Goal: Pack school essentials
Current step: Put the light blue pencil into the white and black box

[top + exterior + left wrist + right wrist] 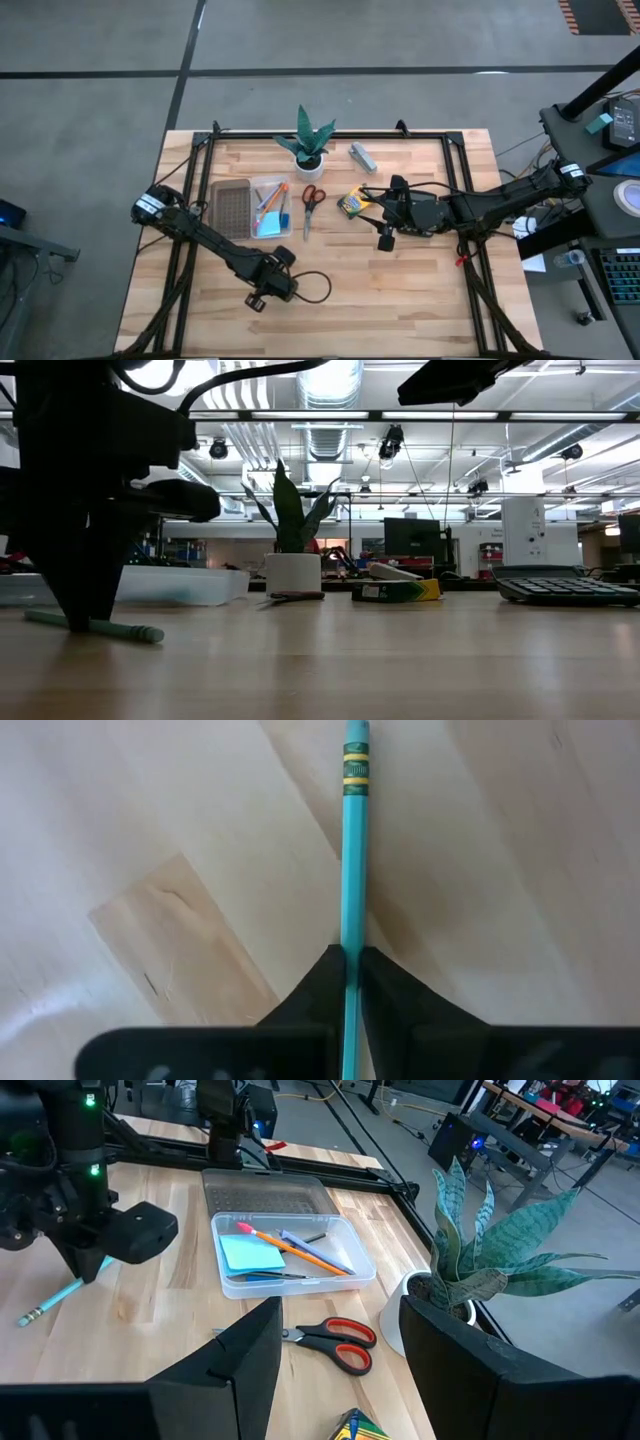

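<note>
My left gripper [268, 288] [352, 982] stands over the near middle of the table, pointing down, shut on a teal pencil [354, 870] [48, 1303]. A clear box [268, 207] [290, 1255] holds the light-blue notepad [250, 1253] and some pencils [295, 1247]; its lid [230, 208] lies beside it. The red-handled scissors [311, 205] [335, 1340] and the yellow-green crayon box [352, 203] [395, 591] lie flat on the wood. My right gripper [380, 212] [340, 1370] hovers open beside the crayon box, touching nothing. My left gripper pinches the teal pencil's shaft [351, 952] between its two fingers, coming from above and lying across it. The pencil lies low along the table [110, 628], its end with the yellow-banded ferrule [356, 770] [27, 1317] sticking out past the fingers onto the wood.
A potted plant [308, 142] [293, 565] stands at the far middle, with a small grey object [362, 156] to its right. A calculator [565, 587] shows at the right of the low view. Bare wood lies along the near edge [400, 310].
</note>
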### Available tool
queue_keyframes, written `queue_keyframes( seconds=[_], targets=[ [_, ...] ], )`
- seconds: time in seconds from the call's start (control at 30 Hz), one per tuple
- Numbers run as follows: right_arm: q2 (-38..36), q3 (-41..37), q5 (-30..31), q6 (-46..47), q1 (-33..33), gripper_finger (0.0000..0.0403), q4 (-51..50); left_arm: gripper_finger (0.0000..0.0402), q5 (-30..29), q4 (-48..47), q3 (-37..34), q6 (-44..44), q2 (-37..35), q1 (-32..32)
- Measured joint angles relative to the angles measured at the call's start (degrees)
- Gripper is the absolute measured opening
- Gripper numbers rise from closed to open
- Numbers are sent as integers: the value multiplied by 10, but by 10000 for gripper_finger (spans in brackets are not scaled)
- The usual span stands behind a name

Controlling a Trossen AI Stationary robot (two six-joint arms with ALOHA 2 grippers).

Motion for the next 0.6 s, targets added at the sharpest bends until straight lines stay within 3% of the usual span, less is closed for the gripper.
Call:
queue_keyframes(
  seconds=[0.23,0.6],
  targets=[
    [0,0,0,-2,0,192,-5,1,-1,0,7,-75,-23,0],
    [-6,0,0,4,0,192,-68,0,-86,0,8,-208,-132,10]
  ],
)
